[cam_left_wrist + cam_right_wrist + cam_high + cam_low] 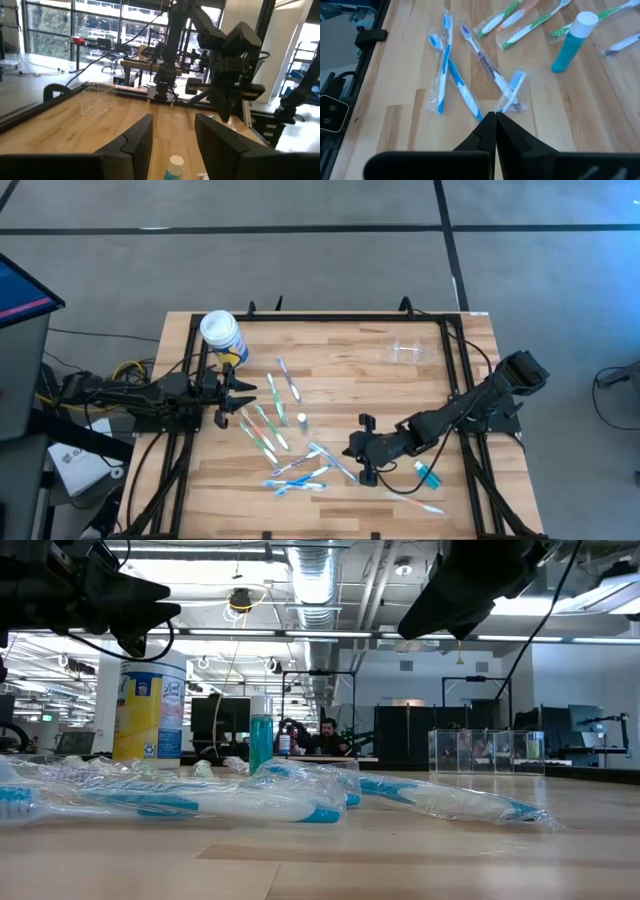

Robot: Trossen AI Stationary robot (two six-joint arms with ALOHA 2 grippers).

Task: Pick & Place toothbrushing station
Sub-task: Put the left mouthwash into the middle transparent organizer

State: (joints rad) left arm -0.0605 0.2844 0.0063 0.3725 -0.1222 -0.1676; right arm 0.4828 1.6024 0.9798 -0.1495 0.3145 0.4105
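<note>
At 1 o'clock on the tabletop, the clear cup [412,350] looks light, slick and flimsy; I'd pinch its rim. Right tool [362,463] closed empty, left tool [236,395] partly open.

Overhead, table-level, two wrist cameras — all sharing the table [330,395].

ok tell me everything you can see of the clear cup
The cup is a small colourless see-through box-like container, plastic by the look, hard to make out against the wood. It stands upright and looks empty, alone near the table's far right corner, with no toothbrush in it and neither tool touching it.
</note>
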